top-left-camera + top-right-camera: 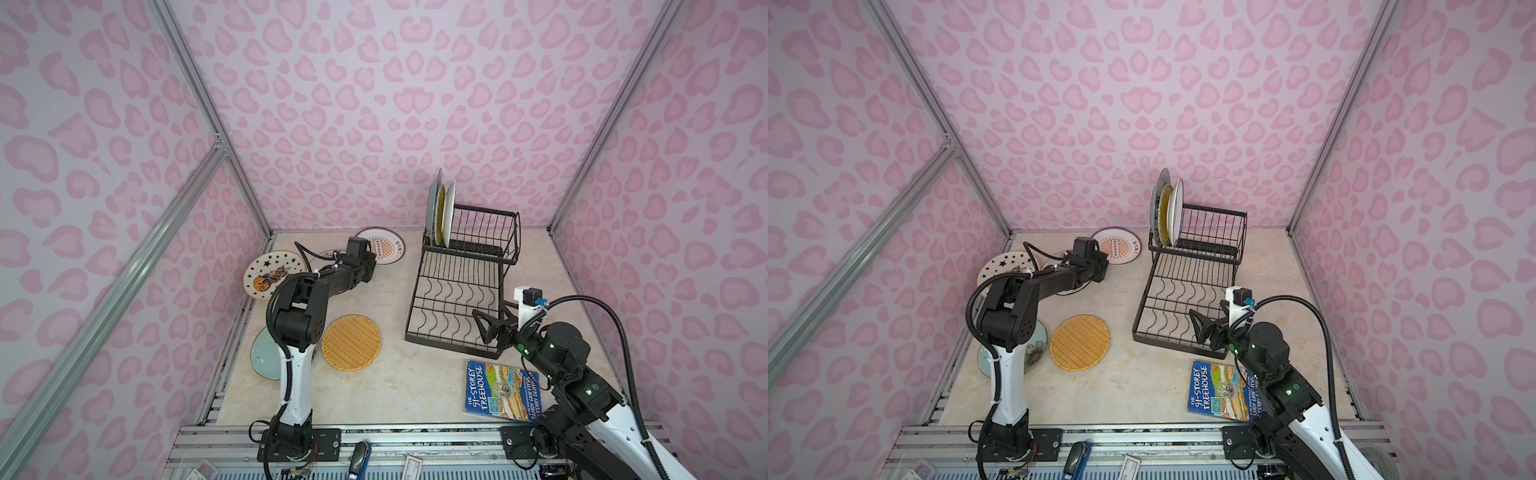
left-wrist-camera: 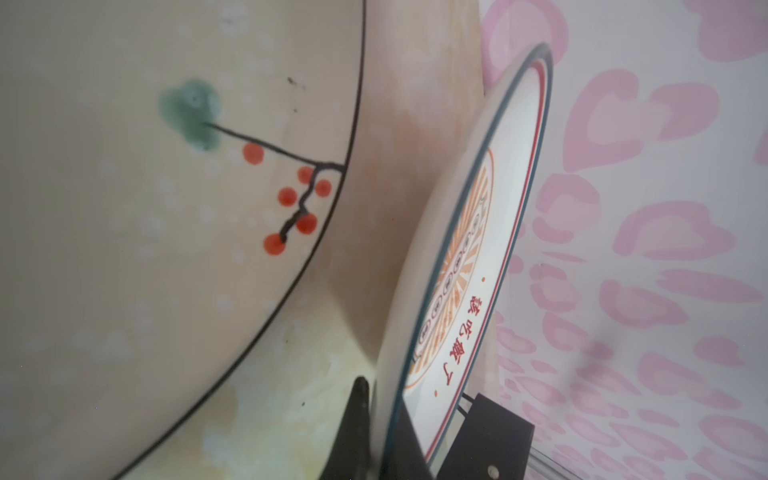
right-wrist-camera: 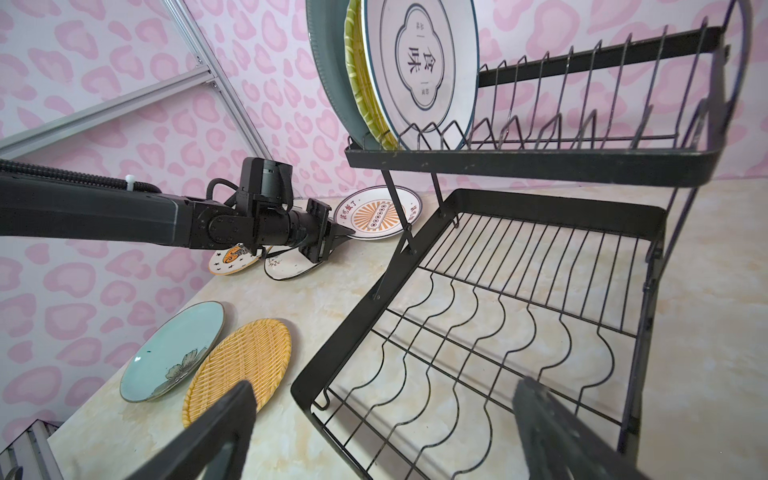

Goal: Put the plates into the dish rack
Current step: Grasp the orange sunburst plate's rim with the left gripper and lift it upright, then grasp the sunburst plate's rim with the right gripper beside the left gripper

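Note:
My left gripper [image 2: 384, 415] is shut on the near rim of the white sunburst plate [image 1: 384, 247], which is at the back of the table, one finger above the rim and one below. Beside it lie the white sprig plate [image 2: 166, 208] and the star plate [image 1: 272, 274]. Nearer the front lie the orange woven plate [image 1: 351, 341] and the pale green floral plate [image 3: 174, 349]. The black dish rack [image 1: 457, 299] holds three upright plates [image 3: 428, 62] in its raised basket. My right gripper [image 3: 382, 388] hangs open over the flat tray's front corner, holding nothing.
A blue paperback book [image 1: 498, 390] lies at the front right, under my right arm. The pink patterned walls close in at the back and on both sides. An aluminium rail [image 1: 374, 436] runs along the table's front edge.

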